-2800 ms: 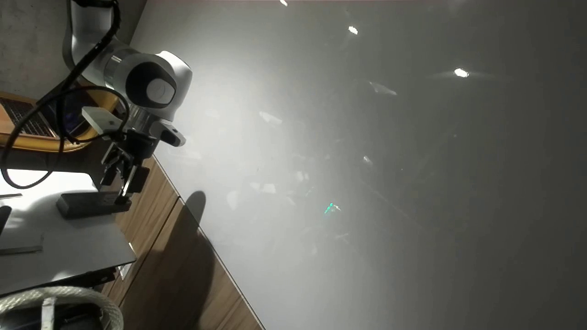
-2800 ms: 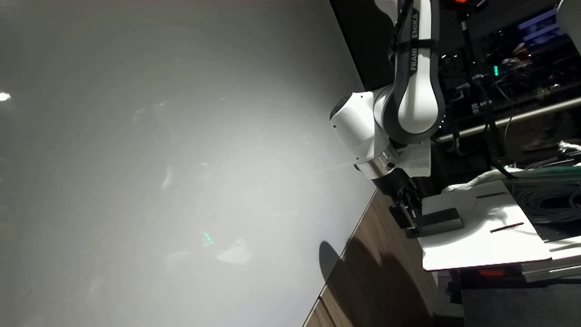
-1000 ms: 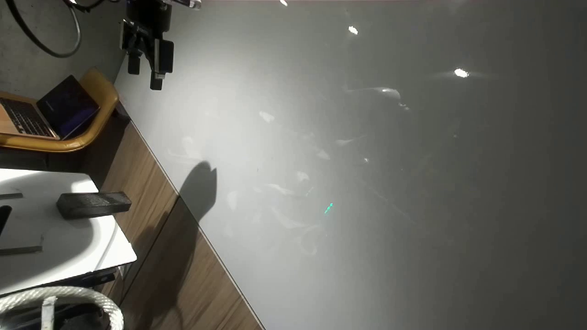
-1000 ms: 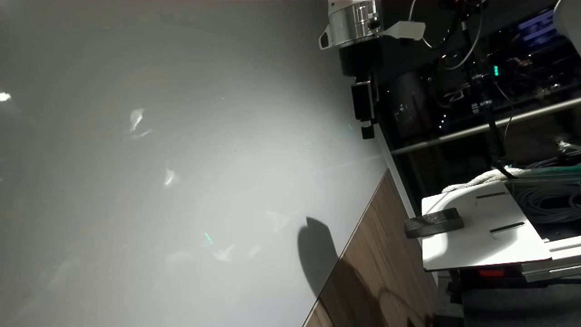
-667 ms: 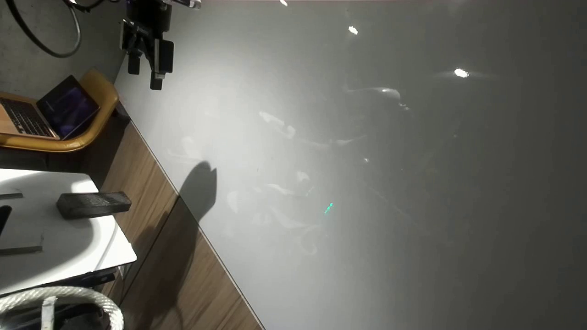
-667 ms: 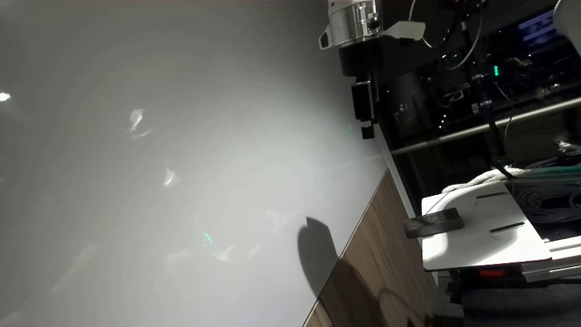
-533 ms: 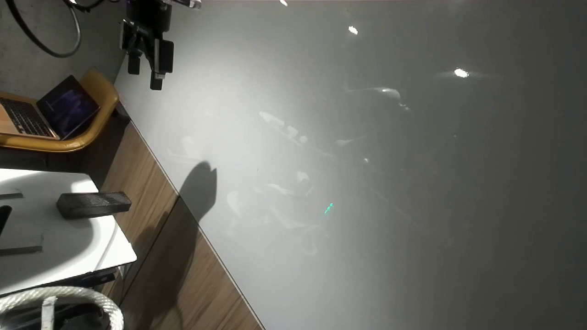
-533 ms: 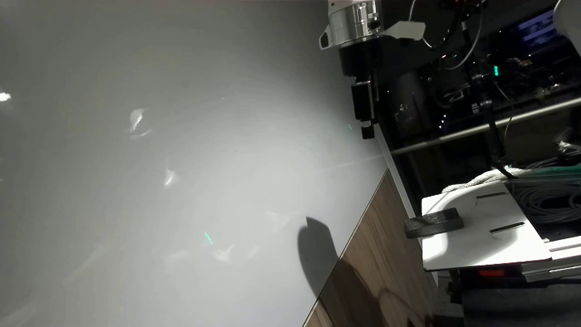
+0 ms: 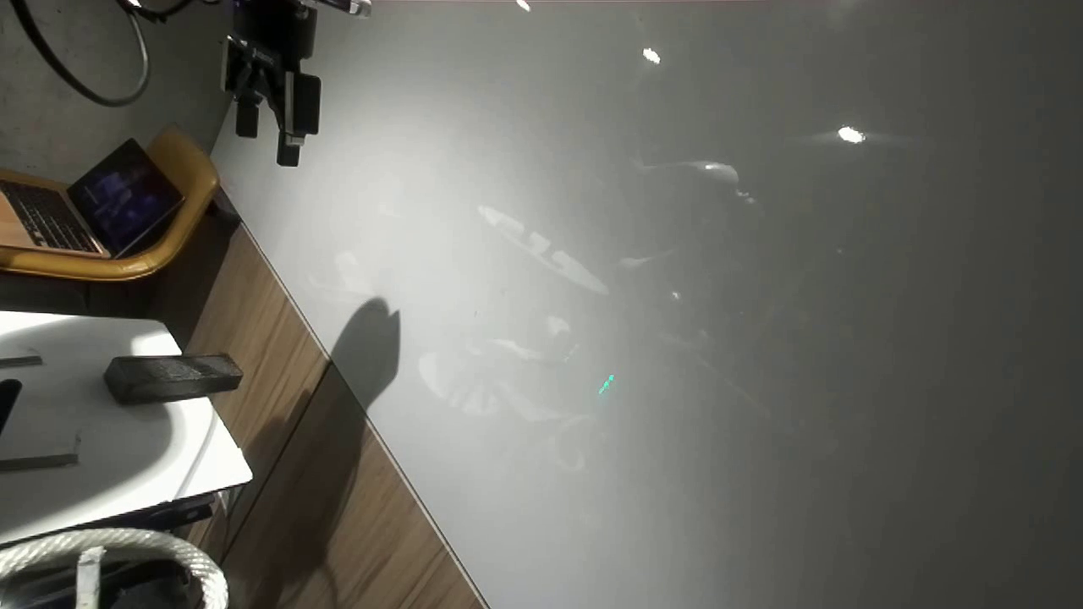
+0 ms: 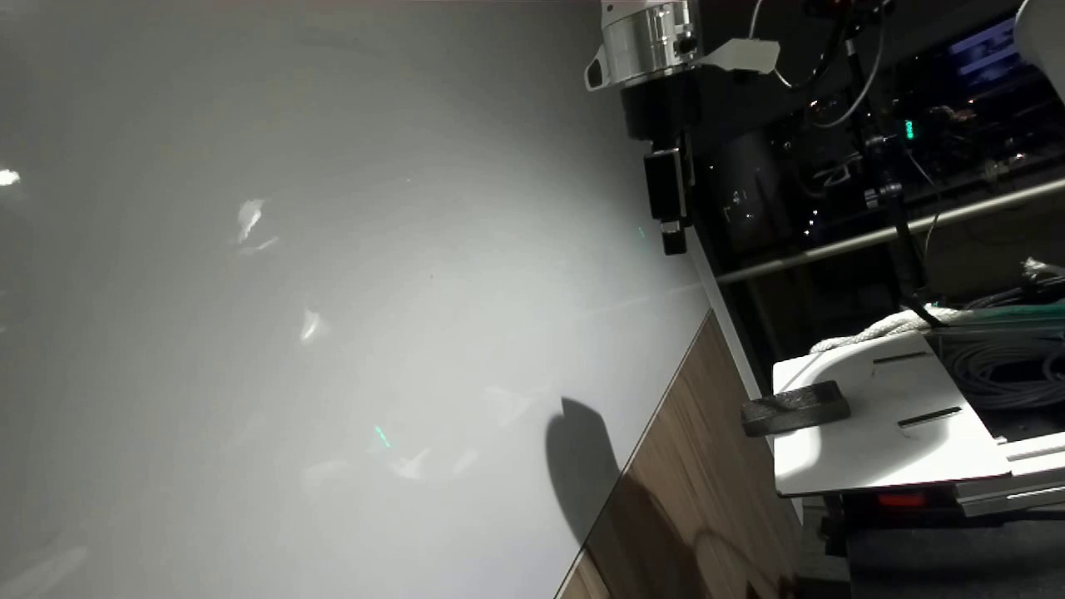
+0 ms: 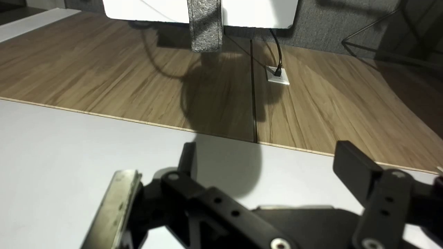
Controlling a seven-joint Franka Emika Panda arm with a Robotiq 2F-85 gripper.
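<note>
My black metal pincer (image 11: 265, 147): wide, empty, well apart from dark-grey oblong foam-like block (image 9: 173, 378). Step, seemingly: standing clear; any grip calls for approach.

Free air between claw (image 9: 267, 145) and dark block (image 9: 173, 378), obstacle on the white platform (image 9: 127, 457).

block (image 9: 173, 378): charcoal, speckled paler grey | jaws: black, with dull silver | table (image 10: 882, 457): white, with black slots (image 10: 929, 417) | board (image 9: 719, 465): pale grey-white, small green dashes | wood panel (image 11: 104, 76): brown, streaked with darker grain | socket plate (image 11: 282, 79): white | chair (image 9: 199, 183): mustard yellow | laptop (image 9: 127, 199): copper body, black keys, dark screen tinged purple | rope (image 10: 882, 330): white, braided pattern
</note>
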